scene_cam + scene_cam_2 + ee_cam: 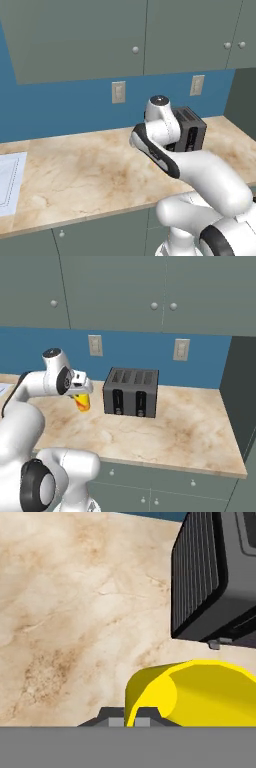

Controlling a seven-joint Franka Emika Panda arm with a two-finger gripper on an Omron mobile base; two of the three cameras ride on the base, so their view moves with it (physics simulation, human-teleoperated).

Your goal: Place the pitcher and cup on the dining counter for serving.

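Observation:
My gripper (80,395) is shut on the rim of the yellow cup (82,402), which hangs tilted under the hand, just over the beige kitchen counter (165,436) and left of the black toaster (131,392). In the hand view the cup (200,692) lies across the lower right with its open mouth toward my fingertips (116,716), one on each side of the rim. The pitcher and the dining counter are out of view.
The toaster (192,131) stands at the back of the counter (85,175) against the blue wall, close to the right of the cup. Its side (200,577) looms near in the hand view. A flat white sheet with a lined border lies at far left. Grey cabinets hang above.

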